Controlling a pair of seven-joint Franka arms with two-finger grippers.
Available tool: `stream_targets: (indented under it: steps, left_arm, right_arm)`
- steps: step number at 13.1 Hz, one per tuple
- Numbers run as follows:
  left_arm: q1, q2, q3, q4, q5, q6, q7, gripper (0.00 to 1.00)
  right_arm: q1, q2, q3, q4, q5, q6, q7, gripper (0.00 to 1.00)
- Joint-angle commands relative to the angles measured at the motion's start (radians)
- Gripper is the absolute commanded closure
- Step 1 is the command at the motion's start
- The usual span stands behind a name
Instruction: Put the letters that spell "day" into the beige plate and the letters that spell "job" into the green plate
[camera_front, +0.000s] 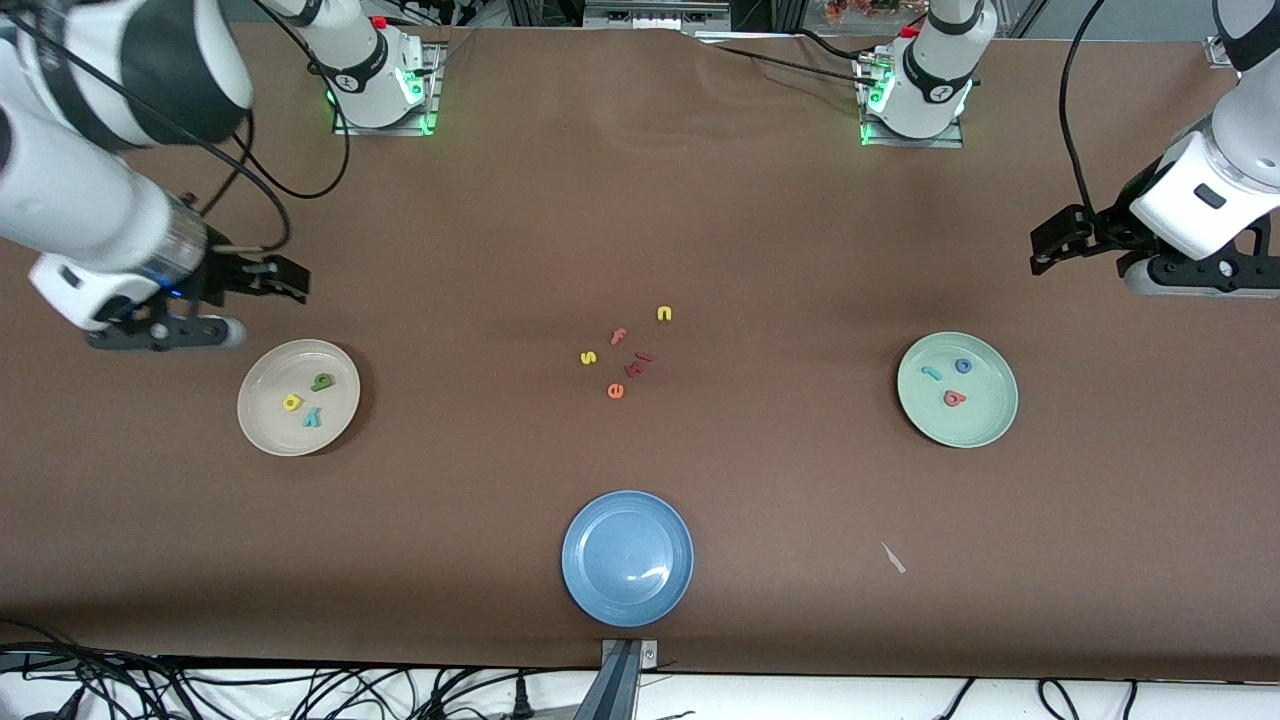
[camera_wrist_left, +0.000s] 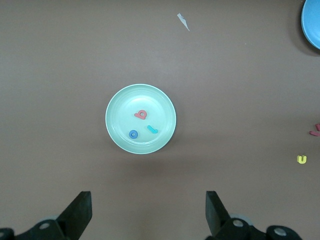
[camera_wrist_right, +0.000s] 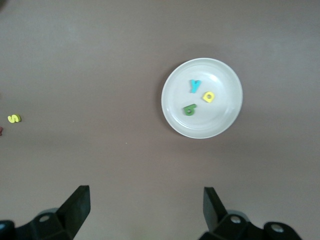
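Nearest the front camera, blue plate close to the table edge, bare brown surface all round it. Farther up, beige plate holding yellow a, green d, teal y; green plate holding teal j, blue o, salmon b; loose letters between the plates. Farthest, right gripper drawing away and left gripper waiting in the air beside their plates, fingers spread wide, holding nothing.

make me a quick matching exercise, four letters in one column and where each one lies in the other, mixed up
Letters:
1. yellow a
2. blue o
3. orange e
4. salmon-red b

Places:
A. on the bare table, among the loose letters in the middle
B. in the green plate, beside the teal j, farther from the front camera than the other letter listed in this plate
C. in the beige plate
D. in the green plate, nearest to the front camera of its three letters

Pairs: 1-C, 2-B, 3-A, 4-D
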Motion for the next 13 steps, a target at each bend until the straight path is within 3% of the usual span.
stream_targets:
  steps: [1,5,13]
  left_arm:
    - [-0.01,-0.009,0.01,-0.009,-0.014,0.012,-0.011,0.0]
    - [-0.01,-0.005,0.01,-0.008,-0.014,0.015,-0.011,0.0]
    - [-0.01,0.046,0.01,0.03,-0.014,0.055,-0.014,0.0]
  right_arm:
    - [-0.041,-0.06,0.031,-0.025,-0.037,-0.037,-0.018,0.0]
    - [-0.117,-0.09,0.03,-0.02,-0.038,-0.065,-0.02,0.0]
    - [-0.118,-0.084,0.014,-0.022,-0.033,-0.057,-0.116,0.0]
